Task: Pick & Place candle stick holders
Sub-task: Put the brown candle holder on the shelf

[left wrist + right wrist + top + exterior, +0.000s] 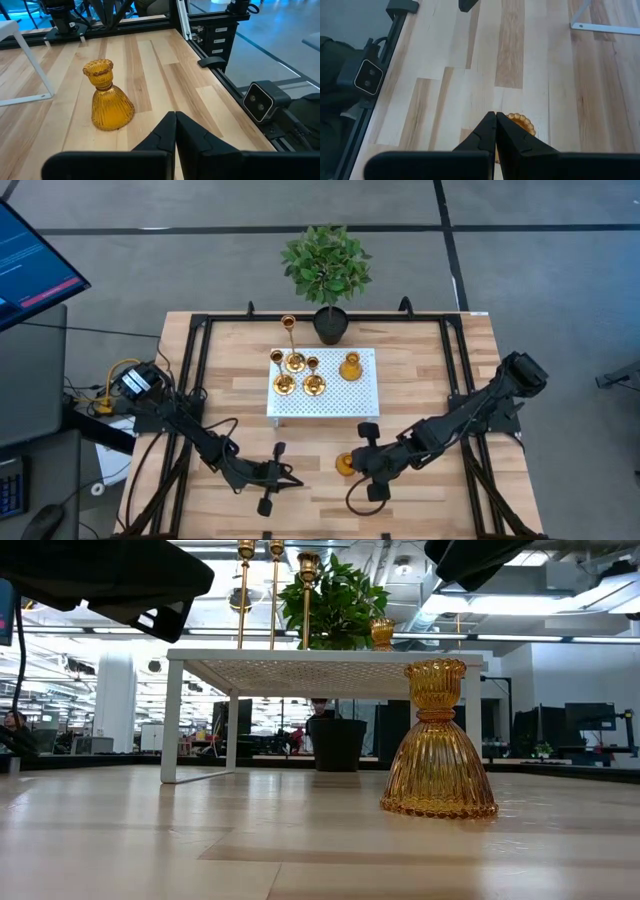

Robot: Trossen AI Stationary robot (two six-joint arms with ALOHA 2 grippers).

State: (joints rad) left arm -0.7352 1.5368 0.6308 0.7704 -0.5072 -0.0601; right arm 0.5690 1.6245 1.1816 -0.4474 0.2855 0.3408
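Observation:
An amber ribbed, bell-shaped candle stick holder (343, 465) stands upright on its round base on the wooden table, near the front; it also shows in the low view (437, 745) and the left wrist view (107, 97). My right gripper (356, 462) is shut and hovers just over it; its scalloped rim (521, 123) shows beyond the fingertips (495, 120). My left gripper (296, 478) is shut and empty, to the holder's left, pointing at it (175, 119). Several gold holders (300, 370) and one more amber holder (350, 367) stand on a white perforated stand (335, 402).
A potted green plant (327, 275) stands at the table's far edge behind the stand. Black frame rails (195, 380) run along the table's left and right sides. Bare wood lies between the stand's legs (172, 720) and the near edge.

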